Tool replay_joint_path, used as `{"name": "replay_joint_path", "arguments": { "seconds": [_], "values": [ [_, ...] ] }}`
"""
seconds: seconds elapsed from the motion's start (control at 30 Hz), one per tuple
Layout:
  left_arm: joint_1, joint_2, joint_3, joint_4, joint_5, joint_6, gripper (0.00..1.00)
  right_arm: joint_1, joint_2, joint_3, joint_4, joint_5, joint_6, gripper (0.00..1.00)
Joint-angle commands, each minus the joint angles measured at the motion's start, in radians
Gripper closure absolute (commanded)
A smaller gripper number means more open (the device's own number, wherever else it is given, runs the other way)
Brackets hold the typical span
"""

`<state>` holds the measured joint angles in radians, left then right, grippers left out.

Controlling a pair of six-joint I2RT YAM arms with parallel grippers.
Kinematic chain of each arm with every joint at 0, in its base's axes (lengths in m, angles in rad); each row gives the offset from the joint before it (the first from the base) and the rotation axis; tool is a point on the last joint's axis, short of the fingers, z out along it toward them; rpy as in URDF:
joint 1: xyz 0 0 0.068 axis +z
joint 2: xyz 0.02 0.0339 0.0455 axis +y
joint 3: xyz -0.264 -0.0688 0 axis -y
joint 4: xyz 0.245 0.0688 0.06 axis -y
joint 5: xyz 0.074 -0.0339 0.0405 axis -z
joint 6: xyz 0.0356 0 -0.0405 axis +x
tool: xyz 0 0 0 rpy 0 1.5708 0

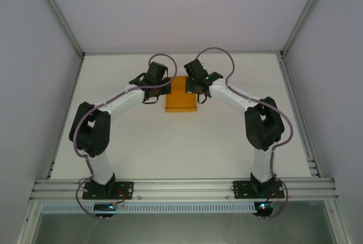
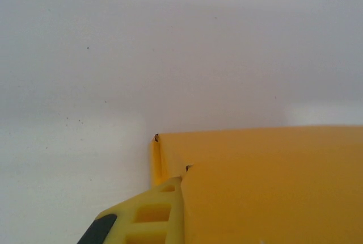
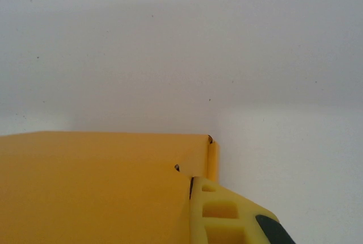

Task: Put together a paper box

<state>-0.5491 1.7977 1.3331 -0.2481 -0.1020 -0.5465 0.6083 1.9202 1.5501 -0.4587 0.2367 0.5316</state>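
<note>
The paper box (image 1: 180,101) is orange-yellow card, lying on the white table between the two arms. My left gripper (image 1: 165,85) meets its far left side and my right gripper (image 1: 191,87) its far right side. In the left wrist view one yellow finger (image 2: 148,214) lies flat against the outside of a raised card panel (image 2: 272,187), which hides the other finger. The right wrist view mirrors this: a yellow finger (image 3: 227,215) presses on the card panel (image 3: 91,190). A narrow folded edge (image 3: 212,162) stands up beyond each fingertip.
The white table (image 1: 142,147) is bare around the box. Grey enclosure walls (image 1: 34,85) stand left, right and behind. An aluminium rail (image 1: 181,187) carrying the arm bases runs along the near edge.
</note>
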Motion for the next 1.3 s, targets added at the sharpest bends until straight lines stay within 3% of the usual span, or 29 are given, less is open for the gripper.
{"name": "replay_joint_path", "arguments": {
  "seconds": [0.0,0.53,0.7,0.77,0.87,1.03,1.13,1.27],
  "values": [
    [-0.070,0.000,-0.021,0.183,0.053,-0.056,1.00,0.046,0.007,-0.023,0.092,-0.053,0.048,1.00],
    [-0.109,-0.194,-0.435,0.254,-0.016,-0.009,1.00,0.112,-0.078,-0.352,0.313,0.093,-0.031,1.00],
    [-0.110,-0.276,-0.491,0.279,-0.010,-0.012,0.89,0.167,-0.105,-0.474,0.381,0.134,-0.056,1.00],
    [-0.110,-0.308,-0.484,0.239,-0.031,-0.009,0.81,0.171,-0.111,-0.489,0.380,0.145,-0.062,1.00],
    [-0.110,-0.369,-0.490,0.200,-0.046,-0.011,0.53,0.186,-0.122,-0.518,0.369,0.172,-0.076,1.00],
    [-0.108,-0.461,-0.466,0.044,-0.079,-0.015,0.24,0.190,-0.140,-0.568,0.382,0.169,-0.070,1.00],
    [-0.101,-0.522,-0.439,-0.054,-0.120,-0.062,0.00,0.195,-0.151,-0.597,0.416,0.169,-0.087,1.00],
    [-0.005,-0.536,-0.385,-0.119,-0.009,-0.152,0.01,0.206,-0.159,-0.618,0.455,0.172,-0.117,0.96]
  ]
}}
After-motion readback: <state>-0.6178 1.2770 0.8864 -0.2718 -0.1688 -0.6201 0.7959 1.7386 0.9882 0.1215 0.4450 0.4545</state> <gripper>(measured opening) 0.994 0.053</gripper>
